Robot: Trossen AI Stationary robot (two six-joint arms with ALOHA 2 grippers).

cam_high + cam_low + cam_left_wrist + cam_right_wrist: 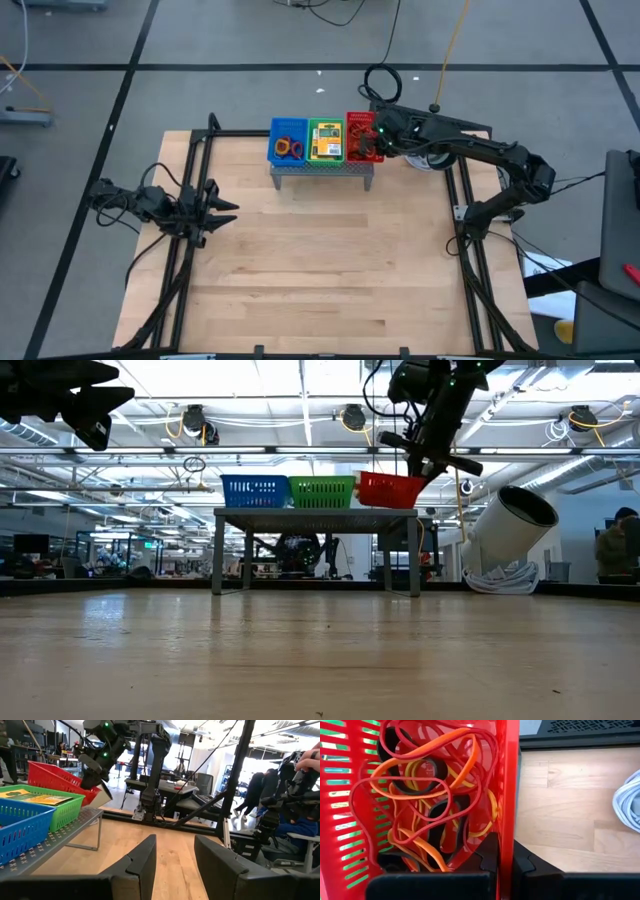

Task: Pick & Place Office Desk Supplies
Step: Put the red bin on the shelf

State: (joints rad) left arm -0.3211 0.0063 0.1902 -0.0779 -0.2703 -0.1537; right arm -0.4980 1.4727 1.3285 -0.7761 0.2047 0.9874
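Left claw (225, 212) hovers at the left side of the wooden table (330, 270), its fingers spread apart and holding nothing. On the grey perforated shelf (322, 170) at the table's far edge stand three baskets in a row: the blue basket (288, 141) with small rings, the green basket (326, 141) with yellow packets (325, 147), and the red basket (361, 137), tilted, full of rubber bands (427, 795). Right claw (378, 142) is pressed together, pinching the red basket's rim. A white round device (508, 528) lies beside the shelf.
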